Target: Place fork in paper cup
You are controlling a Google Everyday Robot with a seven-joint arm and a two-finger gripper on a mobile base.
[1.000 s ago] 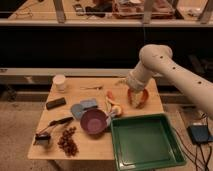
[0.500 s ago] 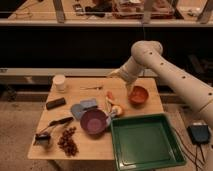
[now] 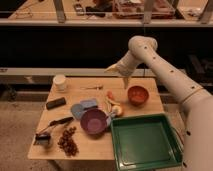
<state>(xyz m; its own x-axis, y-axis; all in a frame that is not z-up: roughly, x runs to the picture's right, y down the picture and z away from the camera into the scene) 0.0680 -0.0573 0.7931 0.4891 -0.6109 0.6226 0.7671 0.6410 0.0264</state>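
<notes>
White cup, silver fork, purple bowl, green tray; cream claw above wooden table.

A matt pale wooden surface is carrying a thin silvery metal fork and a white paper cup; the smooth cream plastic tool is hovering above its far edge.

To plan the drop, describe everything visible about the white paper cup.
The small white paper cup is a plain cylinder, standing upright near the far left corner of the light wooden table. Nothing touches it; the thin grey metal fork lies apart to its right. The robot's open hand hovers farther right, above the table's far edge.
</notes>
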